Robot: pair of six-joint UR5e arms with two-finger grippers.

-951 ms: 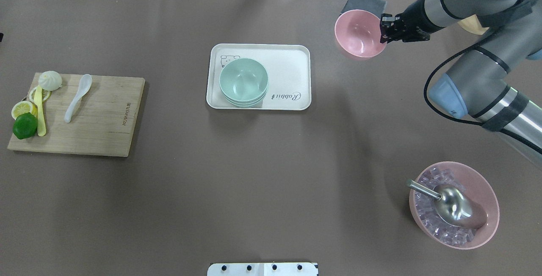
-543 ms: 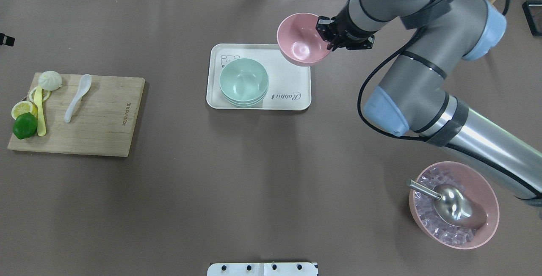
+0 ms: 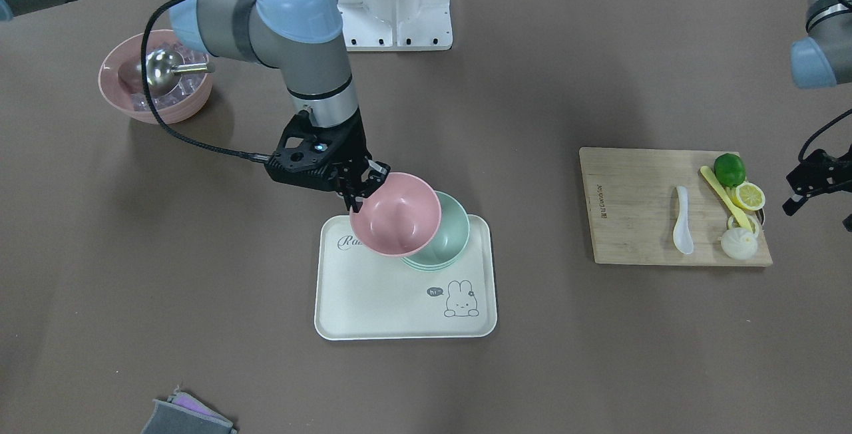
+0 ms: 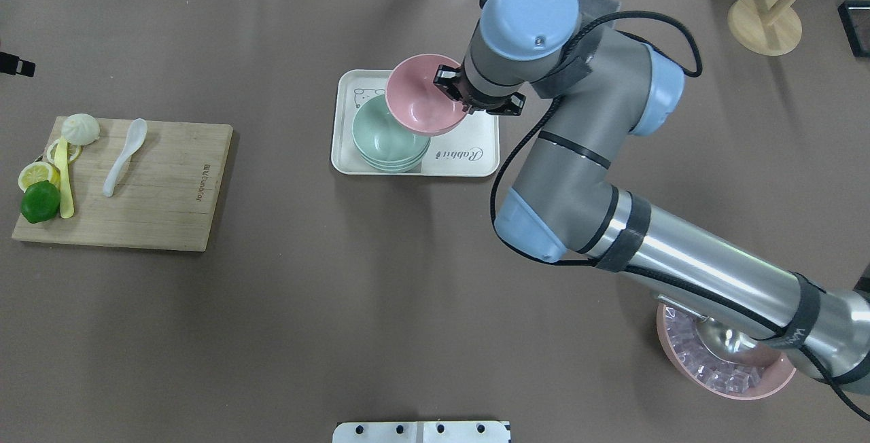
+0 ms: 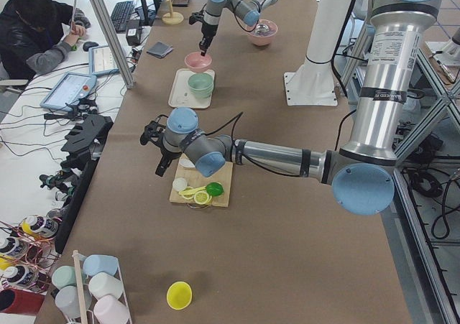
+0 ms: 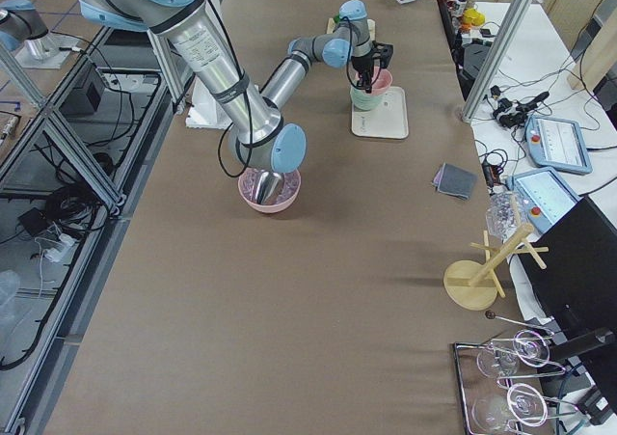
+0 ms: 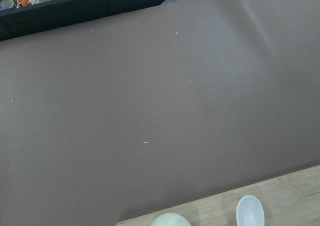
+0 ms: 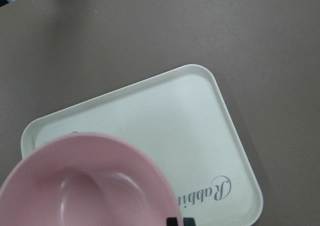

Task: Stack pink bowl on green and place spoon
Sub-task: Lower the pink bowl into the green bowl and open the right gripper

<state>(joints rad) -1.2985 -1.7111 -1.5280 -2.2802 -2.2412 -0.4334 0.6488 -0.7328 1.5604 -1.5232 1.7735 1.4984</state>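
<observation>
One pink bowl point(image 4: 421, 100) is held at its rim by the right hand point(image 4: 452, 90), both fingers closed on the wall. The bowl is carried tilted in the air over one cream tray point(image 4: 469, 157). It overlaps the far side of the green bowls point(image 4: 380, 144) and is not yet seated in them. The green bowls are nested in one stack on the tray; several rims are seen, but the count cannot be told.

One white spoon point(image 4: 122, 157) is noted lying on one wooden board point(image 4: 170, 198), well apart from the tray. On the same board are counted one yellow spoon point(image 4: 64, 185), one lime point(image 4: 39, 202), two lemon slices point(image 4: 35, 172) and one bun point(image 4: 80, 128).

The left hand point(image 3: 815, 188) is seen beside the board; it is open.

One larger pink bowl point(image 3: 133, 104) of ice with one metal scoop point(image 3: 163, 68) stands on the table point(image 4: 340, 293).
</observation>
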